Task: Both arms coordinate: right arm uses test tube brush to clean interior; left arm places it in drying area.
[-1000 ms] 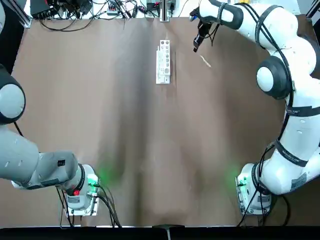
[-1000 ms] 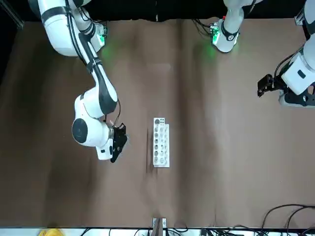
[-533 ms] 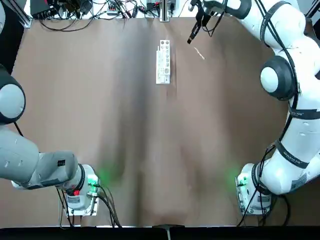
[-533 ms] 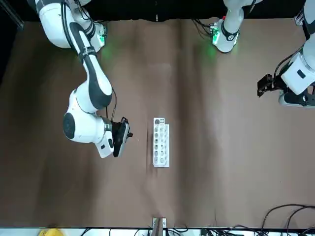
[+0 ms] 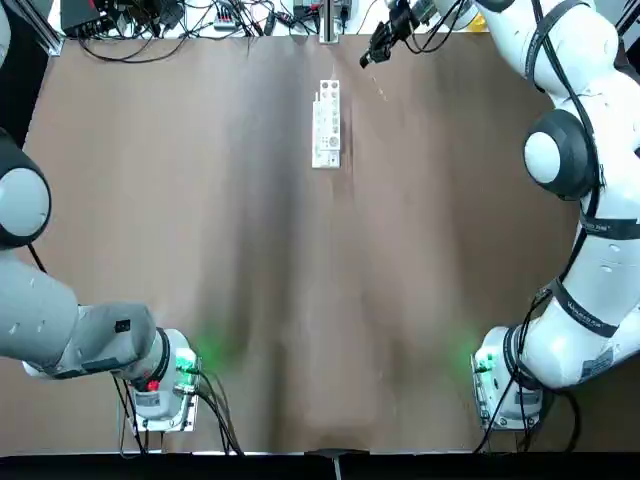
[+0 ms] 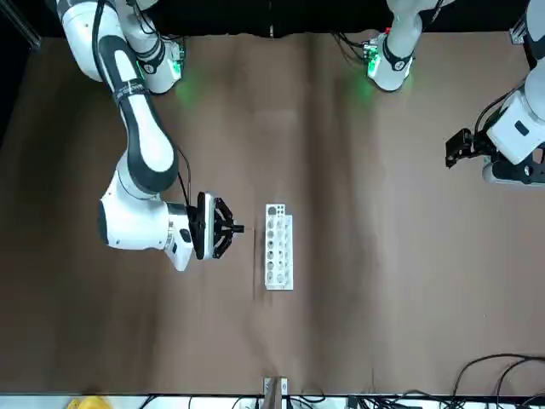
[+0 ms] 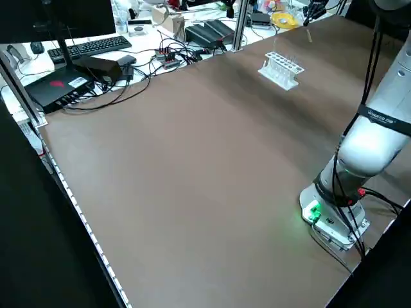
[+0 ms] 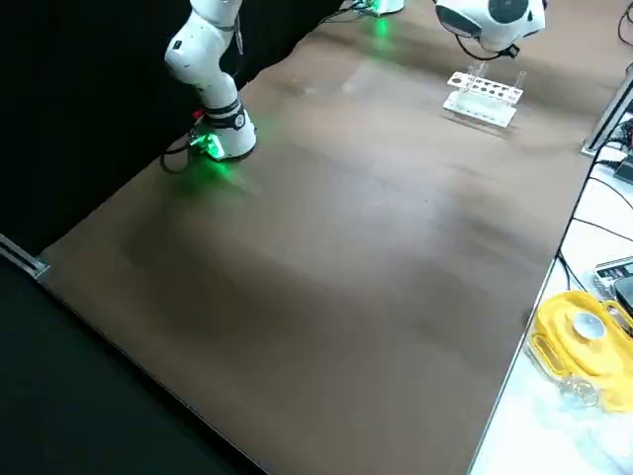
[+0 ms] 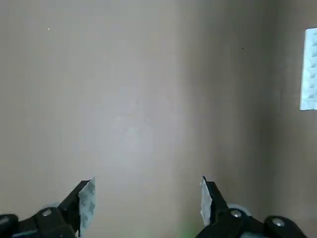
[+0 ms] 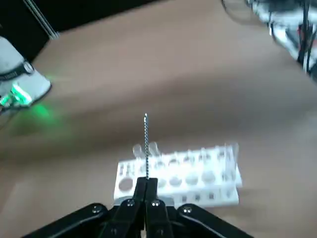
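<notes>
Front view, right jaws (image 6: 232, 228) level beside white rack (image 6: 279, 247)

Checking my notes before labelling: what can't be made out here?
- Right wrist view: the gripped end of the thin twisted-wire brush, hidden by the black right pincer beside the rack.
- Left wrist view: part of the white perforated rack, cut off by the edge.
- Top view: the idle left pincer, beyond the left edge.
</notes>
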Robot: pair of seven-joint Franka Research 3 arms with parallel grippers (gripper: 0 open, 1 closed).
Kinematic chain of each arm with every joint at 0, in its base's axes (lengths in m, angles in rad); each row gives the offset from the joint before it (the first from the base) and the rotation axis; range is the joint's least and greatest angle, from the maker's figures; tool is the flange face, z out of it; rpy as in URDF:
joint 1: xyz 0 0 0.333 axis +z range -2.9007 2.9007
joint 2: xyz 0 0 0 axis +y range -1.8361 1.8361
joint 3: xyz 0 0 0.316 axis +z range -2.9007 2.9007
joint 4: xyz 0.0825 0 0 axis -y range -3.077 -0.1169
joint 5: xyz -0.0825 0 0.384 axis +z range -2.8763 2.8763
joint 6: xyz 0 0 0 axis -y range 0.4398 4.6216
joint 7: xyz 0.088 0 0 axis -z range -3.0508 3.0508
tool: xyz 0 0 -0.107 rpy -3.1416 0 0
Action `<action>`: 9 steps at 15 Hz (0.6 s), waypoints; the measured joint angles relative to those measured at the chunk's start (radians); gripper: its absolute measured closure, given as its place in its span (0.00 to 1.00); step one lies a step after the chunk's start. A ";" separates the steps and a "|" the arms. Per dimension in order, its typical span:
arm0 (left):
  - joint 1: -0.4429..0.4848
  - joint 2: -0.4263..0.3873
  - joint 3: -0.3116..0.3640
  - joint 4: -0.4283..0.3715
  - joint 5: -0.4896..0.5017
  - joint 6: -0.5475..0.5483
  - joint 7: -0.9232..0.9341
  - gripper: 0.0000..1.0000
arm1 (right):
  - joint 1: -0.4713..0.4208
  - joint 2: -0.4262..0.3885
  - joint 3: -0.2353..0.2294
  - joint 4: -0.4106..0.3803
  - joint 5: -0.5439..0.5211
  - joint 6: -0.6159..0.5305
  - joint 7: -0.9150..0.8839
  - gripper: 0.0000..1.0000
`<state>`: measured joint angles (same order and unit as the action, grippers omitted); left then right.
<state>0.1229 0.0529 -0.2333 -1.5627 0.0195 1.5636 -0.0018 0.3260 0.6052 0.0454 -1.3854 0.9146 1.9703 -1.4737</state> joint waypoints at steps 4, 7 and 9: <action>-0.002 0.000 0.000 0.000 0.000 0.000 0.000 0.00 | 0.000 0.000 0.000 0.000 0.231 0.000 -0.216 0.98; -0.002 0.000 -0.001 0.000 0.000 0.000 0.000 0.00 | -0.002 0.003 0.000 0.000 0.409 0.001 -0.346 0.98; -0.002 0.000 -0.002 0.000 0.000 0.000 0.000 0.00 | -0.003 0.008 0.000 0.000 0.477 0.002 -0.402 0.98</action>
<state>0.1210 0.0529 -0.2350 -1.5625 0.0196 1.5636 -0.0018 0.3226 0.6135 0.0454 -1.3852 1.3912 1.9726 -1.8756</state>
